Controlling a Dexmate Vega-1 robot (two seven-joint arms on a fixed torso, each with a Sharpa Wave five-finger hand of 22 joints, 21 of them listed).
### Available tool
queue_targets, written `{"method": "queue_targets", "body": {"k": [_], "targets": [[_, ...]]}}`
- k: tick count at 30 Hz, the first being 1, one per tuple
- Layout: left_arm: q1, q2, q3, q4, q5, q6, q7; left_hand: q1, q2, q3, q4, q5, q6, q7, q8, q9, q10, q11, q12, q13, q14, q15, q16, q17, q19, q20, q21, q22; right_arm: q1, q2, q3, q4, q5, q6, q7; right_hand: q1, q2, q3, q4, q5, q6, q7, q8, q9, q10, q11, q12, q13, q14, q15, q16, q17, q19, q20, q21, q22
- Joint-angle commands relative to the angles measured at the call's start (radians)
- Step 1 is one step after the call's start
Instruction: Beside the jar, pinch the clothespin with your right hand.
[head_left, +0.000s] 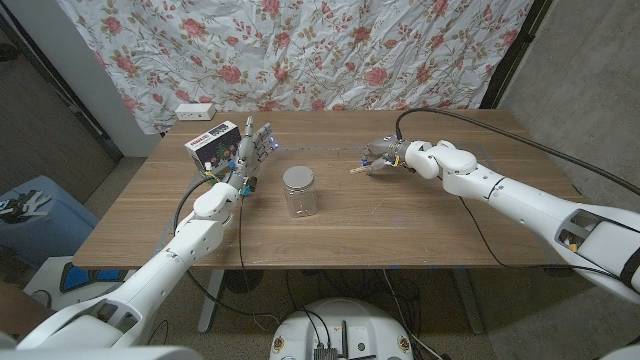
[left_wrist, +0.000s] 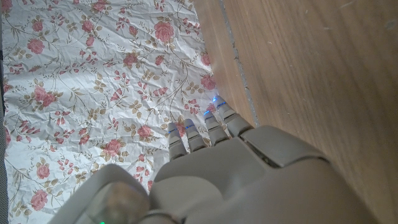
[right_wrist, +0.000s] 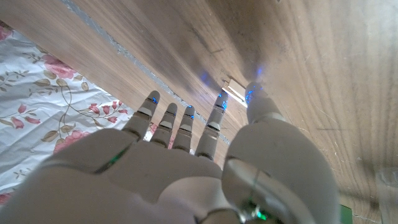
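Right hand, fingers spread and empty, hovered just over the clothespin lying on the table at two o'clock from the jar, apparently mid-approach; next it likely needed thumb and finger closing on it.

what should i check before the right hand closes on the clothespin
1. Clothespin located on the table, to the right of the jar: ok.
2. Right hand at the clothespin: ok, its fingers reach its end in the right wrist view.
3. Clothespin between thumb and finger: cannot tell, contact is too small to read.
4. Jar upright and clear of the right hand: ok.
5. Left hand out of the way: ok, raised beside the small box, holding nothing.
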Motion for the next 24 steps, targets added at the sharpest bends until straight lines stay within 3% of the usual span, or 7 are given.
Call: {"method": "queue_targets", "body": {"k": [1,24], "targets": [[0.000,0.000,0.000,0.000,0.000,0.000,0.000,0.001,0.011,0.000,0.006,0.004,0.001,-0.009,0.006,0.005,0.003,-0.006,0.006,0.002,0.009,-0.007,0.005,0.004,0.007,-0.001,0.008,0.002,0.014,0.010,-0.021,0.030,-0.032,0.020,-0.041,0.022,-0.005,0.005,-0.005,-0.007,0.032,-0.010,0.015,0.005,0.011,-0.006,0.007,0.003,0.015,-0.005,0.009,0.006,0.016,-0.001,0.003,0.003],[0.000,0.000,0.000,0.000,0.000,0.000,-0.001,0.001,0.011,0.000,0.006,0.004,0.000,-0.009,0.006,0.005,0.003,-0.008,0.006,0.002,0.009,-0.008,0.005,0.004,0.007,-0.002,0.007,0.002,0.036,0.002,-0.033,0.045,-0.066,0.048,-0.059,0.060,-0.002,0.007,-0.004,-0.024,0.117,-0.017,0.058,0.016,0.034,-0.017,0.006,0.004,0.026,-0.020,0.018,0.014,0.034,-0.010,0.001,0.003]]}}
